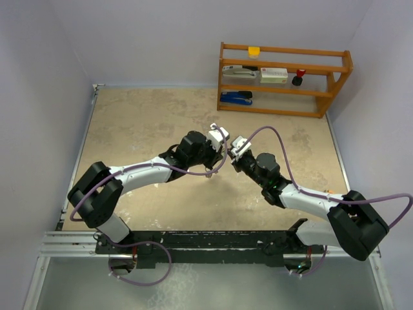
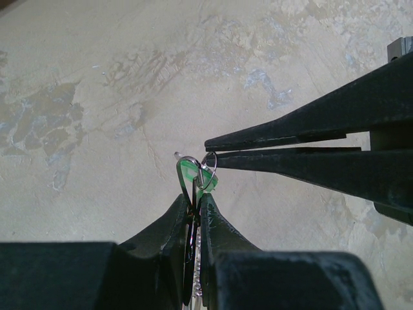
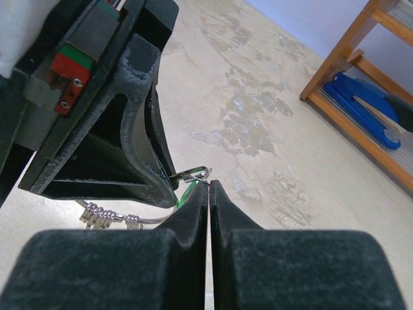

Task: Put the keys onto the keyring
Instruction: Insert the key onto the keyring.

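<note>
left gripper [image 2: 195,200] clamping green key [image 2: 187,170] | right gripper [image 2: 208,149] pinched closed against keyring [image 2: 206,165] | wooden shelf [image 1: 284,77] behind, well apart

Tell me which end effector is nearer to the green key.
Left. The left end effector grips the green key between its fingers; the right end effector sits alongside, its shut tips pinching the keyring by the key's head.

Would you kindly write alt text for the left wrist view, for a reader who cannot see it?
The left tool pinches a green-headed key above the mottled beige table. The right tool, shut, reaches in from the right, its tips at a small silver ring.
</note>
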You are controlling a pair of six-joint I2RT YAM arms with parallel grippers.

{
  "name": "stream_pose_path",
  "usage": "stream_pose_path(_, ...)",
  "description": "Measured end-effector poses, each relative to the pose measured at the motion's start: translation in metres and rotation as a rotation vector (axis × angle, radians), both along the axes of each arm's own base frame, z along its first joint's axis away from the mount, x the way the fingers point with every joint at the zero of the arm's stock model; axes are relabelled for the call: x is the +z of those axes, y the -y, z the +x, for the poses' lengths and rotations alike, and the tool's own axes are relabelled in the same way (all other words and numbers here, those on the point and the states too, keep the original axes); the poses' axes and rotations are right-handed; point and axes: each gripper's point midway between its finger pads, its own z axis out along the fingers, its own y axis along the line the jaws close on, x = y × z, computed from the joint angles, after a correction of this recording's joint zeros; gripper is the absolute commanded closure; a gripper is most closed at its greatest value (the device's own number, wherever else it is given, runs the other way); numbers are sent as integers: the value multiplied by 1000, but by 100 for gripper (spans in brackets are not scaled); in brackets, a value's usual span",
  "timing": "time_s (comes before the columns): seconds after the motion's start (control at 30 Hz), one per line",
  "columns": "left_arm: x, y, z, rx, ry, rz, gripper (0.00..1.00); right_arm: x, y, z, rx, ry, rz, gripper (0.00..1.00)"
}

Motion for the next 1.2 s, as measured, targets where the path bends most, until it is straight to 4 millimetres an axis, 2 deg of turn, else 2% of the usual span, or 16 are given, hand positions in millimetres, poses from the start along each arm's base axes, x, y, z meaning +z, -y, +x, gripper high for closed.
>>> stream_pose_path(0.43,3,2,1,-4,8,-13,100,0,6,6,-63,-5,19,100)
stream_pose_path(0.6,-5,2,-7,-25,-16,0,100,2,16,13,-122,4,19,100)
stream_pose_path(0.8,-17,-2,-14,-34,-42,22,100,8,16,16,-133,15,28,100)
stream_pose_path(1.0,-19,-3,-15,-34,-45,27,100,9,16,17,-137,17,31,100)
stream_pose_path(1.2,-20,-5,-15,-44,-30,36,100,2,18,17,-168,-60,43,56)
